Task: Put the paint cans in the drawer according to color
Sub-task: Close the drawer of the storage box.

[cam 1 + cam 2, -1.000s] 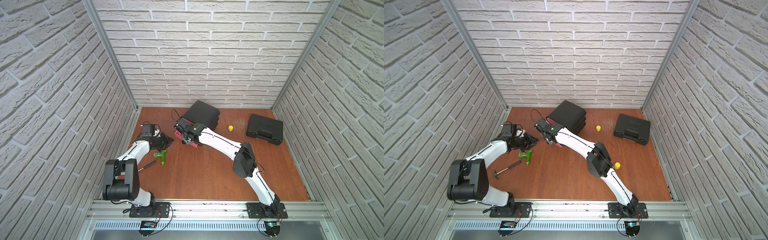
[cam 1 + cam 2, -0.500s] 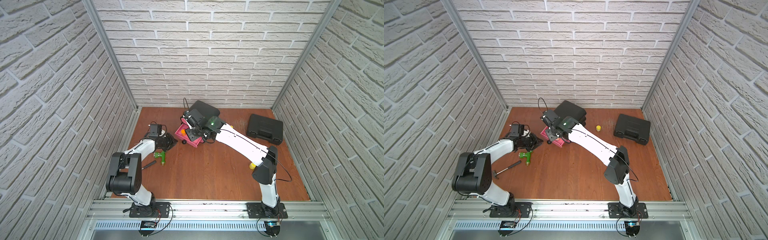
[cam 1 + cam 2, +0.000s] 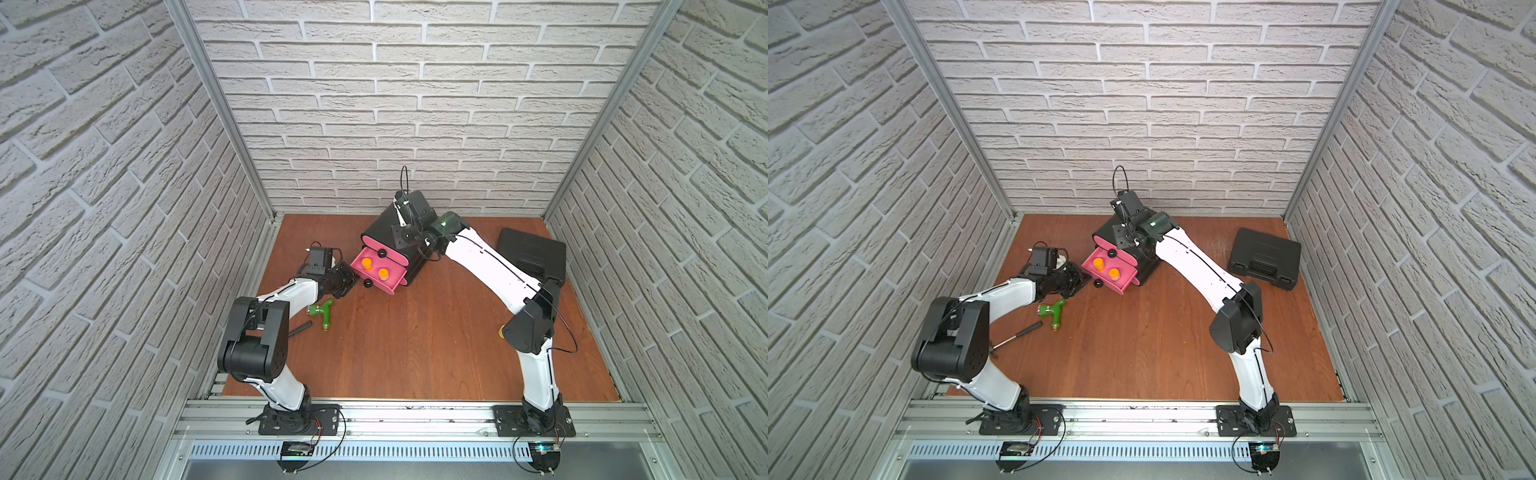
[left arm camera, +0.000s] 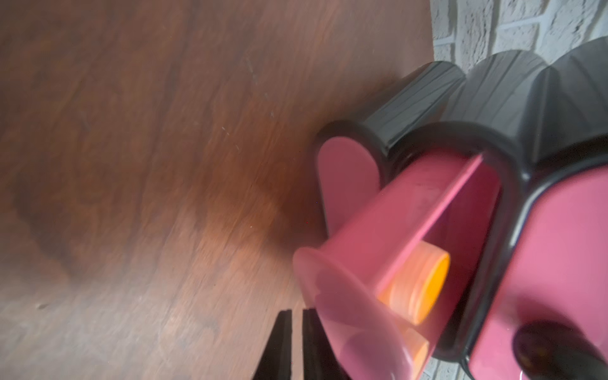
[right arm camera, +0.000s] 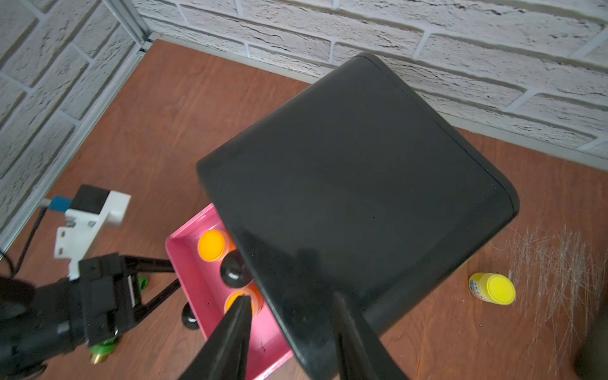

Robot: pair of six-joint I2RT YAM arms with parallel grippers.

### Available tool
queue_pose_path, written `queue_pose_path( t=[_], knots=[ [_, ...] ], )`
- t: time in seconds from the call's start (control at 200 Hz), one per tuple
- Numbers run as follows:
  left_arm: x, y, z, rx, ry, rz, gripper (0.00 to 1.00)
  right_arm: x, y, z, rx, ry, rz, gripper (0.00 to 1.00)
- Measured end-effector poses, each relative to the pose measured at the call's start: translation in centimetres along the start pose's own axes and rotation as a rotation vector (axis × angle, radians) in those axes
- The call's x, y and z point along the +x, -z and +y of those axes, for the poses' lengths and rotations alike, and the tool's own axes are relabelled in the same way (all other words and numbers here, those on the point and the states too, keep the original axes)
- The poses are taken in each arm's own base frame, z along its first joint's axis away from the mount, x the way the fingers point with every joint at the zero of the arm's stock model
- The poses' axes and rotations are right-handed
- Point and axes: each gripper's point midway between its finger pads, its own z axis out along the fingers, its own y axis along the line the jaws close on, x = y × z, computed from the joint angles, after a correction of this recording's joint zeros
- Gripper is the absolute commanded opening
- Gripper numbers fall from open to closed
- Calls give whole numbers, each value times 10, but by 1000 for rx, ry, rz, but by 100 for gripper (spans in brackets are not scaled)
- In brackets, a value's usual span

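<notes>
The black cabinet (image 3: 409, 216) stands at the back of the table, its middle pink drawer (image 3: 390, 286) pulled out. Two orange-lidded paint cans (image 3: 366, 263) (image 3: 383, 273) sit in it, one also seen in the left wrist view (image 4: 418, 289). My left gripper (image 3: 353, 280) is shut and empty, its tips (image 4: 296, 329) beside the drawer's front wall. My right gripper (image 5: 291, 302) hovers open over the cabinet's top front edge (image 5: 345, 197), holding nothing. A yellow paint can (image 5: 492, 289) lies on the table beyond the cabinet. Another yellow can (image 3: 502, 332) peeks from behind my right elbow.
A green T-shaped piece (image 3: 1054, 312) and a black-handled tool (image 3: 1017, 334) lie by my left arm. A flat black case (image 3: 1264, 259) rests at the back right. Brick walls close in three sides.
My right gripper has pulled back from the open drawer and risen over the cabinet, uncovering two orange cans. My left gripper has shut and slid right up to the drawer's front.
</notes>
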Motion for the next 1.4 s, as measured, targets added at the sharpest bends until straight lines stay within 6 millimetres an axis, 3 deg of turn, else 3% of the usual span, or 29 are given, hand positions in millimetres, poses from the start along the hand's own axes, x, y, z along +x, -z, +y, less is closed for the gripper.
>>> queue_pose_path(
  t=[0.175,0.375,0.605,0.88,1.4],
  knots=[
    [-1,-4,-5,8,-6,-24,11,4,-25,-10,13,-17,30,45],
    [-1,-8,-12,18,-21,-38,11,6,-31,-14,-3,-29,48,44],
    [-10,-11,-35,59,-55,-74,10,15,-39,-17,-7,-30,73,44],
    [-16,-16,-59,111,-83,-102,10,16,-39,-18,-14,-34,59,43],
    [-10,-40,-60,109,-46,-101,12,21,-36,-21,-29,-52,55,42]
  ],
)
